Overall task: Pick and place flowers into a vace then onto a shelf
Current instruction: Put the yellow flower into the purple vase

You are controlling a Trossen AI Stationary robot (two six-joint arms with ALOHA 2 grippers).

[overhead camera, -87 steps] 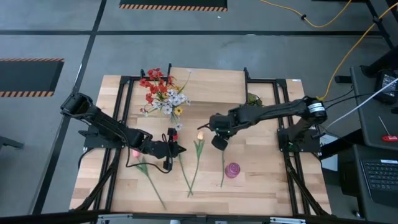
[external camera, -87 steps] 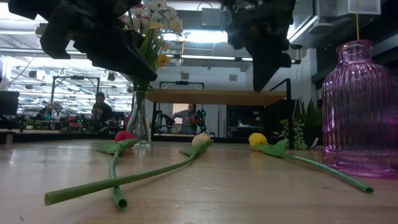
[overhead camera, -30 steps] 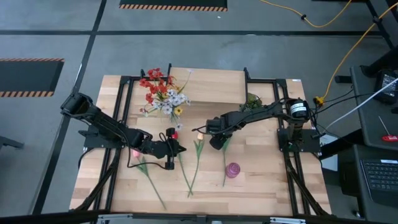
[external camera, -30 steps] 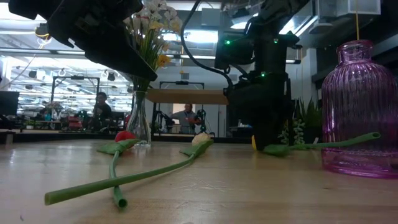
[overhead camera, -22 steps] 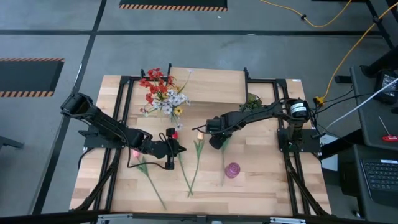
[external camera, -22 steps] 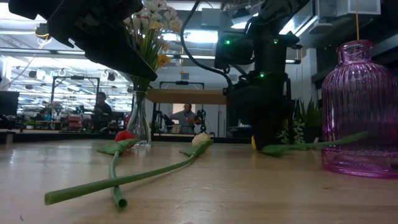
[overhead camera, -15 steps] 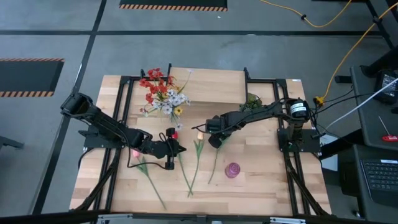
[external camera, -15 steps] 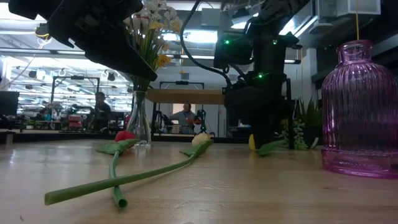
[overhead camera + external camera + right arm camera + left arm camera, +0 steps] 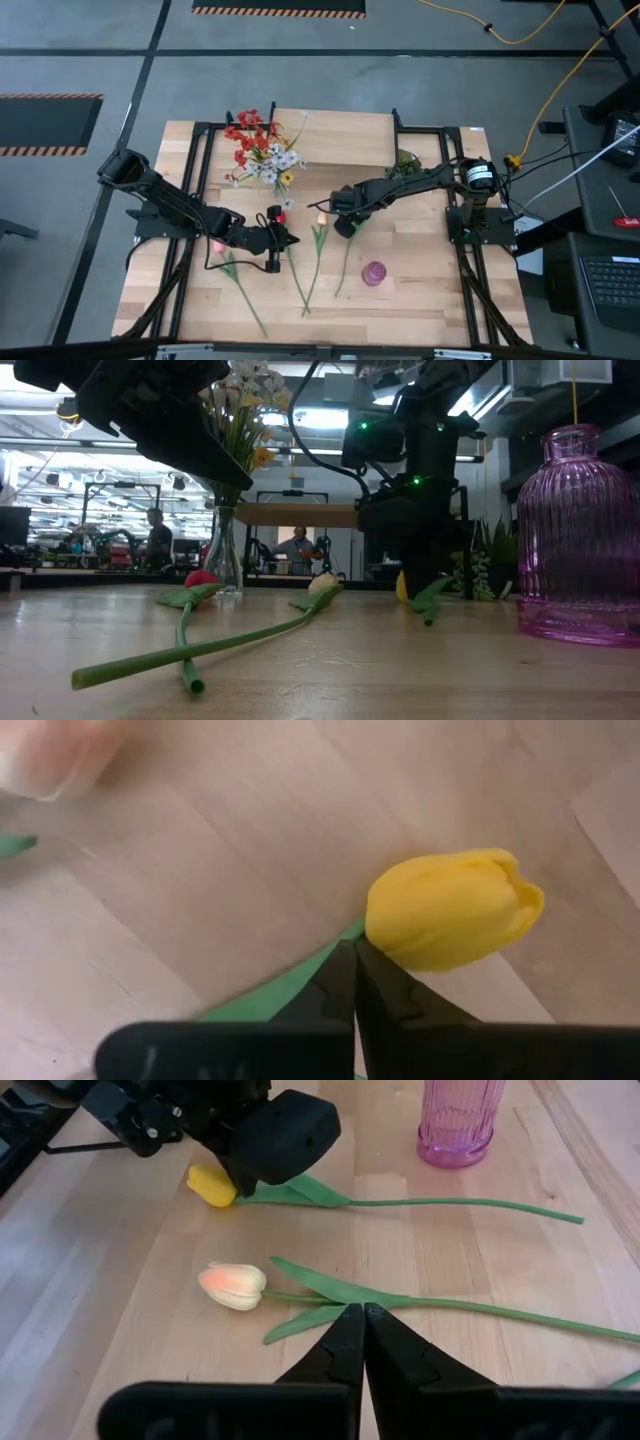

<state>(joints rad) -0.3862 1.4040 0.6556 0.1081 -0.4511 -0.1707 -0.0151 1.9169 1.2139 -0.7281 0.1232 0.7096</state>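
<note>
A yellow tulip (image 9: 341,262) lies on the table's middle, its head (image 9: 452,910) beside my right gripper (image 9: 355,965), which is shut on its stem. A peach tulip (image 9: 233,1284) lies to its left. My left gripper (image 9: 362,1320) hangs shut above the peach tulip's leaves and touches nothing. A pink tulip (image 9: 218,245) lies under the left arm. The purple vase (image 9: 373,273) stands near the yellow tulip's stem. A clear vase of red, white and yellow flowers (image 9: 262,152) stands far left, beside the shelf (image 9: 300,514). My right gripper pinches the yellow tulip's stem (image 9: 347,934) between its two fingers, right below the head. The fingers come from above, pointing steeply down, and lie across the stem. The tulip's head and leaf (image 9: 430,600) sit low at the table; the stem's free end is raised off the wood.
A small green leafy sprig (image 9: 405,160) sits at the far right, near the right arm. The table's black frame rails (image 9: 200,150) run along both sides. People show in the room beyond the table's far edge. Bare wood lies at the near right of the purple vase.
My right gripper has shut on the yellow tulip's stem next to the head. The stem's free end, which stood raised toward the purple vase, has swung toward the table's left and dropped, while the head stayed where it was.
</note>
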